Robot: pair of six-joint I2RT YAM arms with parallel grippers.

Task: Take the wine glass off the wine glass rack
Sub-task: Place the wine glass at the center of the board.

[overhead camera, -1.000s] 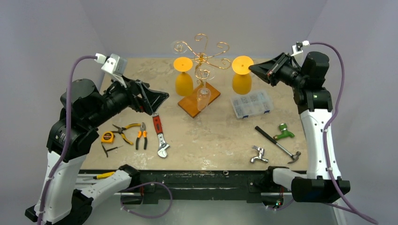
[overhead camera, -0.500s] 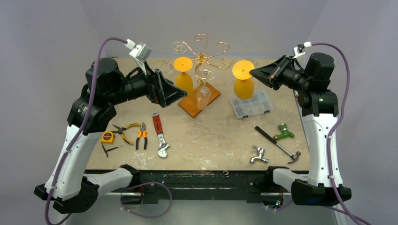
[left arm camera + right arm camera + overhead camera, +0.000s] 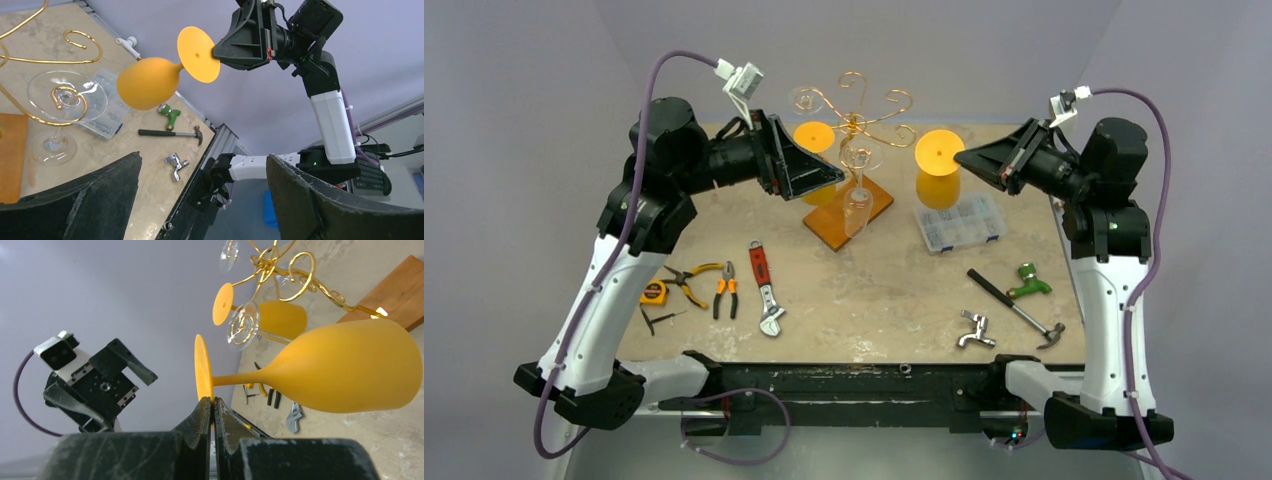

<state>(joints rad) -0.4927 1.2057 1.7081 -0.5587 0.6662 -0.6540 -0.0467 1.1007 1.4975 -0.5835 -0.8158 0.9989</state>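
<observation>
Left arm (image 3: 639, 215) now higher, nearer tall golden wire wine glass rack (image 3: 832, 228), left gripper (image 3: 826, 178) gaping wide, right gripper (image 3: 964, 157) clamped on foot rim of opaque orange wine glass (image 3: 938, 188), tilted, right of rack.

Open bench (image 3: 874, 290) lies between wrench (image 3: 766, 290) and hammer (image 3: 1016, 305). Around the rack (image 3: 854, 120), its spiral arms, a hanging clear glass (image 3: 858, 208) and an orange glass (image 3: 812, 137) hem in the spread left hand (image 3: 829, 178). Rightward, the right hand (image 3: 959, 157), its held glass (image 3: 938, 172) and the box (image 3: 961, 222) obstruct.
</observation>
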